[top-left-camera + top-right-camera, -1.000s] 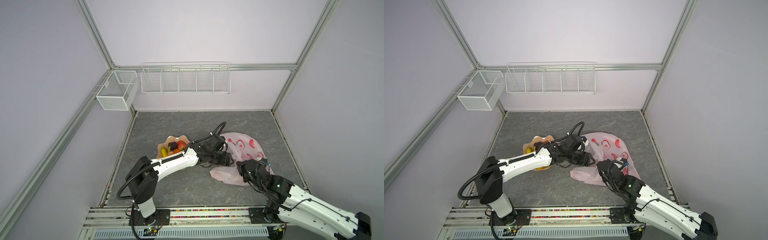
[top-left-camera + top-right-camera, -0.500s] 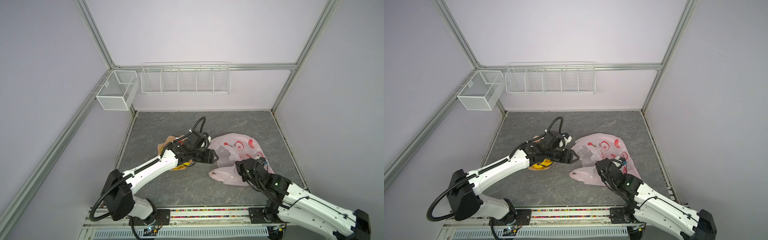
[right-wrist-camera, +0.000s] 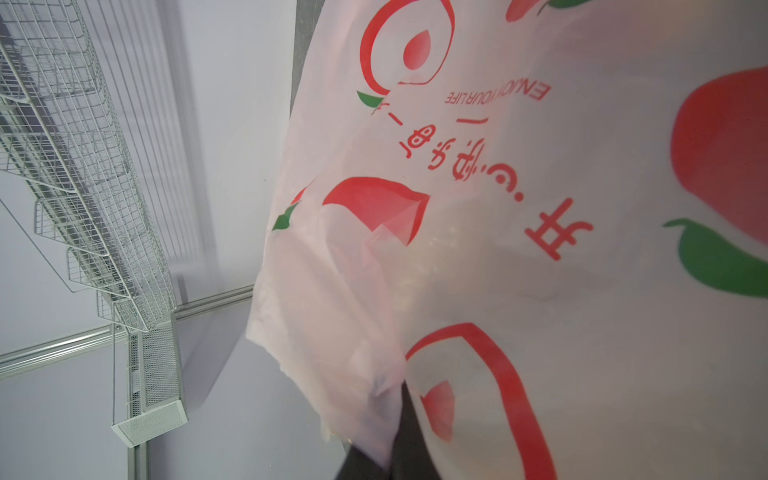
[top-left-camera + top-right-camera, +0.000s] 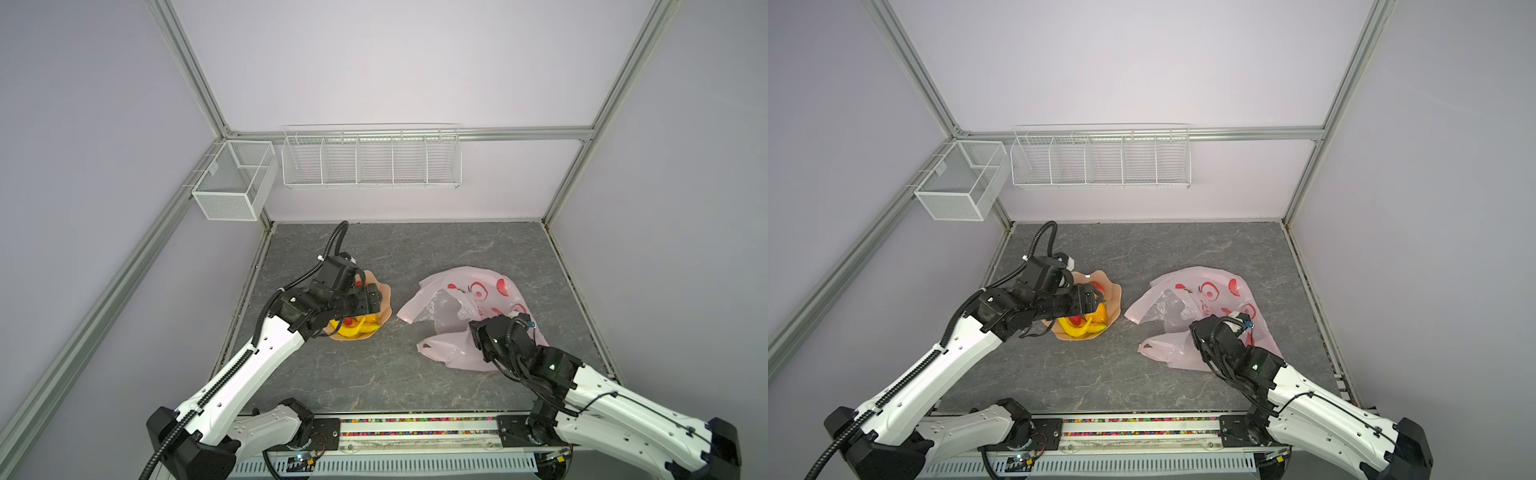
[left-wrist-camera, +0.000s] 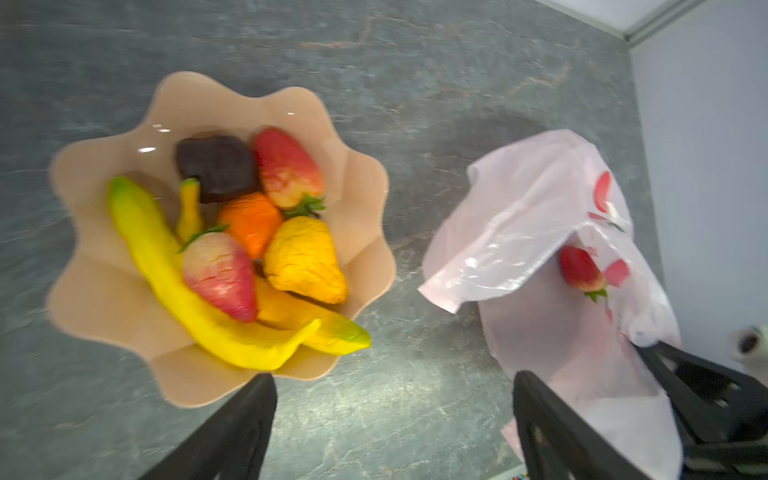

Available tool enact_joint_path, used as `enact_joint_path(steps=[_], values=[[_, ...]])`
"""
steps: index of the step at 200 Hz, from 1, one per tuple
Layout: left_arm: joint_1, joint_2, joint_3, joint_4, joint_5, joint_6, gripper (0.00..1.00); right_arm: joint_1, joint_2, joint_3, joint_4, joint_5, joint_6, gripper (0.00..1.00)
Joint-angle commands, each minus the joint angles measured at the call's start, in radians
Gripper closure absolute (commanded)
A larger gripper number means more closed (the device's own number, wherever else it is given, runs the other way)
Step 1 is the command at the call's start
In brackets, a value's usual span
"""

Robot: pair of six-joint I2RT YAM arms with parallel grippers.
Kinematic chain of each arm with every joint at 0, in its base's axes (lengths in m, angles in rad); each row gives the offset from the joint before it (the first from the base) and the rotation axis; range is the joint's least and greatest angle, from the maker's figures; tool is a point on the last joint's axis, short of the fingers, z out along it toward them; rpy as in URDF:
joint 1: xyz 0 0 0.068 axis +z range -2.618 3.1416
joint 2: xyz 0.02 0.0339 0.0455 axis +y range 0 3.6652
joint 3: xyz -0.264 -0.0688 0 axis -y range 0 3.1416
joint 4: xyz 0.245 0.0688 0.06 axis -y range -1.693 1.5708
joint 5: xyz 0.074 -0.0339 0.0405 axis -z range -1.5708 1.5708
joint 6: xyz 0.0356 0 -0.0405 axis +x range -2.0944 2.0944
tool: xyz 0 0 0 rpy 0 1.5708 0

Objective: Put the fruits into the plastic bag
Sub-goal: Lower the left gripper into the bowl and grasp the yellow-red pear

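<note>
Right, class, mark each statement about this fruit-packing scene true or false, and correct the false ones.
1. A strawberry lies inside the bag. True.
2. The left tool holds a banana. False: it is open and empty, by the dish.
3. The right tool is shut on the bag. True.
4. The dish is empty. False: it holds bananas and strawberries.

Grey marbled desk [image 4: 415, 249]. Peach scalloped dish [image 5: 104, 299] sits on it, left of centre. White wire rack [image 4: 371, 160] with five compartments hangs on back wall. White mesh basket [image 4: 232, 183] hangs on left wall near the corner. Aluminium frame [image 4: 196, 79] runs along wall edges. Coloured strip [image 4: 415, 420] on front rail.
</note>
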Motion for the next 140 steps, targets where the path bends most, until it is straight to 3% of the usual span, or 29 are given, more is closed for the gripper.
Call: enact_joint_path(steps=[1,67,140], values=[[0.066,-0.010,0.039,-0.181,-0.116,0.022,0.08,-0.005,0.006,0.022,0.003,-0.035,0.053,0.94],[0.119,0.117,0.061,-0.235,-0.222,0.094,0.06,-0.006,0.011,0.032,-0.004,-0.035,0.039,0.94],[0.130,0.317,0.071,-0.135,-0.180,0.102,0.07,-0.005,0.013,0.043,-0.017,-0.033,0.030,0.94]])
